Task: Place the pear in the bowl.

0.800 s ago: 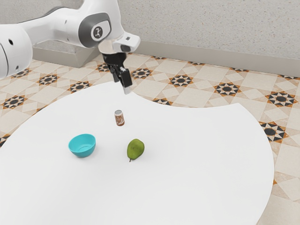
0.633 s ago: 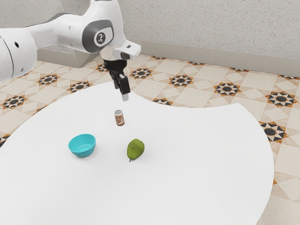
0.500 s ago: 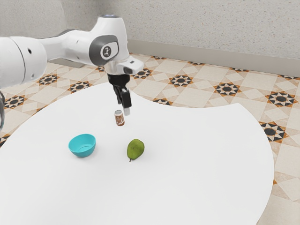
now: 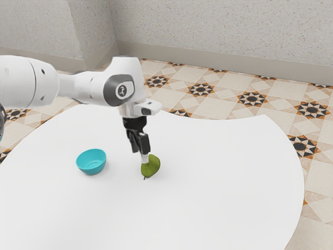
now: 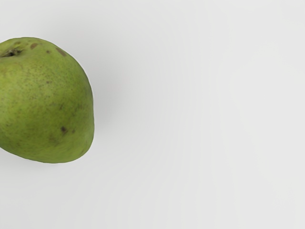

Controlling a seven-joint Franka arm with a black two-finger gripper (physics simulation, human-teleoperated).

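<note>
On the exterior view's left, a blue bowl (image 4: pixel 91 170) sat upright on the white table (image 4: pixel 223 182). Further right, the hand (image 4: pixel 140 155) hung low with its fingers parted, gripping nothing, one fingertip partly in front of the green pear (image 4: pixel 152 166), which lay on the table. The pear looked firm, fairly light, perhaps slippery and easily bruised; a gentle squeeze across its plump middle seemed best.

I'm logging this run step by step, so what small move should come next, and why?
Probably a small sideways shift to centre the gripper over the pear before any grasp: in the exterior view, it overlaps only the pear's upper left part, and the wrist view's edge cuts the pear off.
</note>
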